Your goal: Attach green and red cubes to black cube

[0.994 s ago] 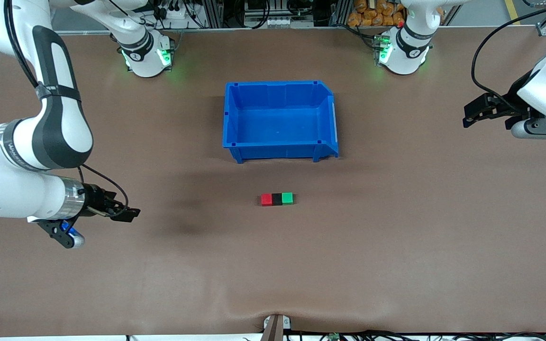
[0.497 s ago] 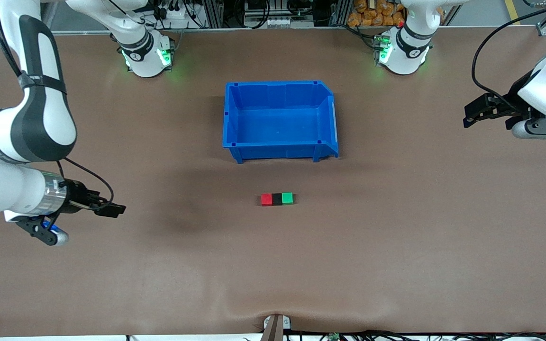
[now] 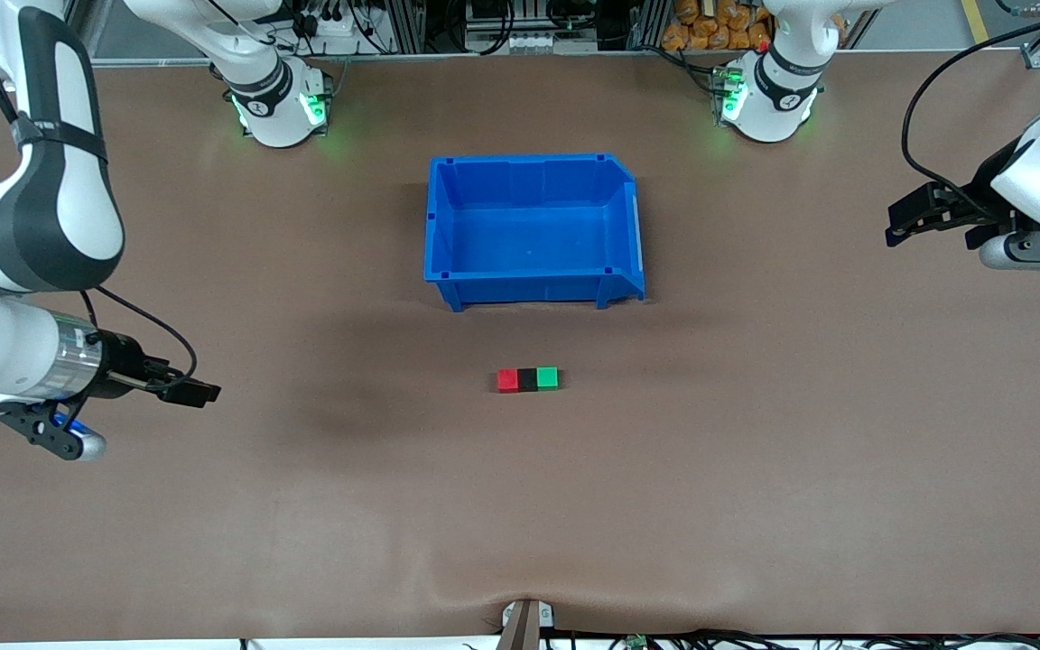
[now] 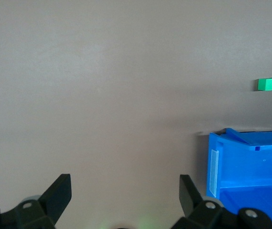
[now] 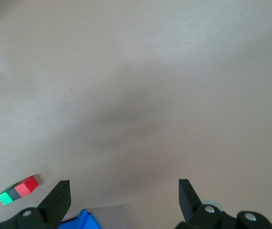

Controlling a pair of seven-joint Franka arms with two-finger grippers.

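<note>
While both tools, left tool [image 3: 901,219] and right tool [image 3: 198,394], hang spread, nudging the worktop [image 3: 755,451] might separate 3 joined cubes [image 3: 528,379].

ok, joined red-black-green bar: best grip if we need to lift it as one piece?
Probably from straight above, fingers closing on the black cube across the bar's narrow width, on its faces nearer to and farther from the front camera. The red cube and green cube cover its other two sides, and a centre grip balances the row. Left gripper and right gripper both hang open, well away.
</note>
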